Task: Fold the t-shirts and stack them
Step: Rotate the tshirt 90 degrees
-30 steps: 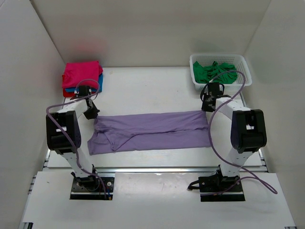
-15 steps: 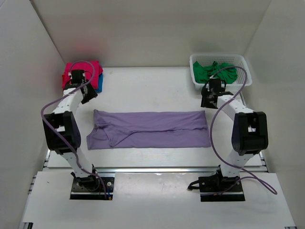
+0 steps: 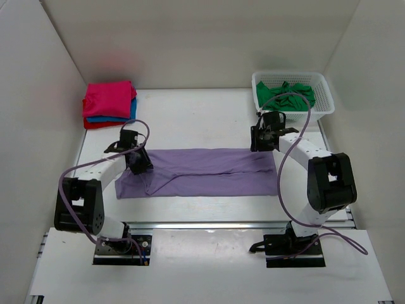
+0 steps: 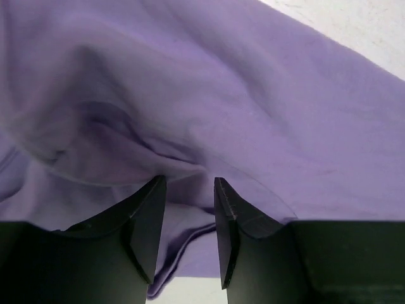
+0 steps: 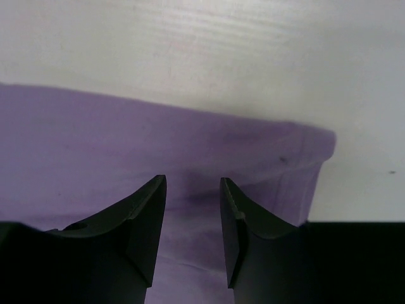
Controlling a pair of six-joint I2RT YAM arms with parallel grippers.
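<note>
lilac t-shirt lies spread on the table, left and right jaws parted over its ends.

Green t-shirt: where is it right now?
Top view, far right corner: the green t-shirt lies crumpled inside the white basket, just beyond the right gripper, which hangs over the lilac t-shirt's right end.

Two white-and-black arms, looping purple cables, black base plates, black tapered claw fingers

Fingers apart over rumpled lilac t-shirt, perhaps touching it.
</note>
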